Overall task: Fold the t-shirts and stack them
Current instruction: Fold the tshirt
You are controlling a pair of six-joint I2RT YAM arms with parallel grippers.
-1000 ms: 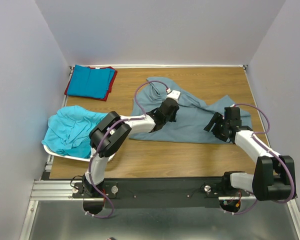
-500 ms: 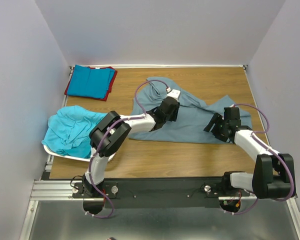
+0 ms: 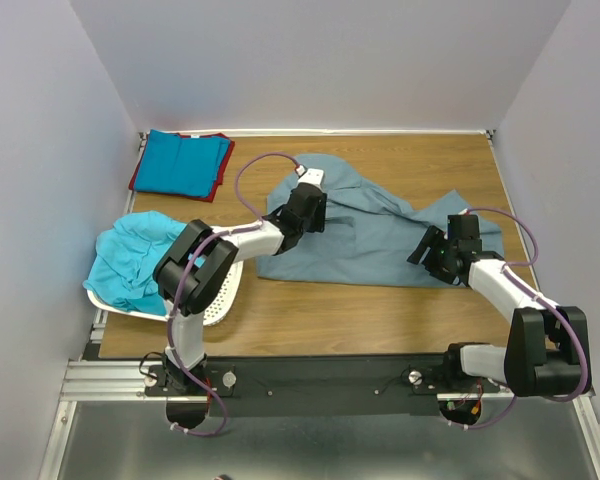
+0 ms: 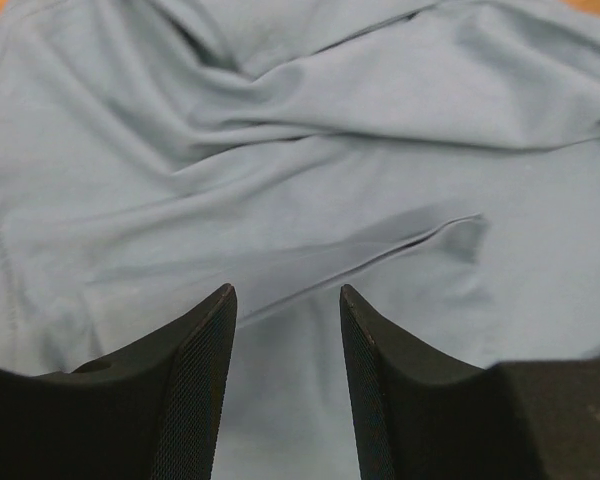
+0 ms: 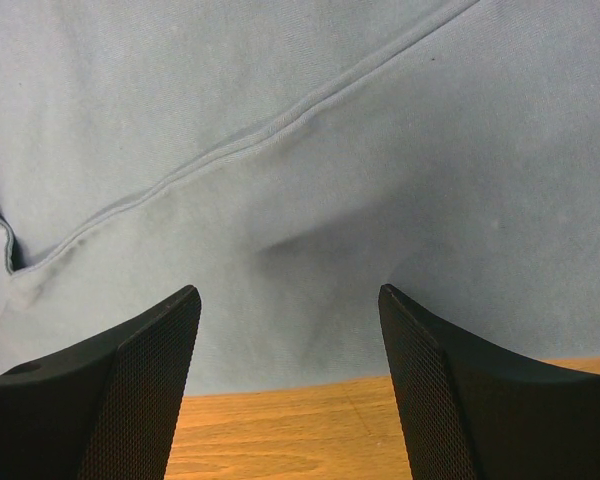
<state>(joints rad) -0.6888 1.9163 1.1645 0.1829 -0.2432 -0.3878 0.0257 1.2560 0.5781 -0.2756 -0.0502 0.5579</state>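
The large grey-blue t-shirt (image 3: 380,235) lies spread and wrinkled across the middle of the table. My left gripper (image 3: 305,210) hovers over its left part, jaws open with nothing between them (image 4: 285,295); only creased cloth (image 4: 310,150) shows below. My right gripper (image 3: 432,255) stands open over the shirt's near right hem (image 5: 280,120), its fingertips (image 5: 185,300) above the cloth edge and bare wood. A bright blue t-shirt (image 3: 180,162) lies folded on a red one (image 3: 220,182) at the far left. The turquoise t-shirt (image 3: 130,255) is bunched in the basket.
The white perforated basket (image 3: 222,298) sits at the left near edge, partly under my left arm. Grey walls close in the table on three sides. Bare wood (image 5: 300,430) shows in front of the grey-blue shirt.
My left gripper has opened, let go of the grey-blue cloth and swung left and farther back over the shirt. The right arm has stayed put.
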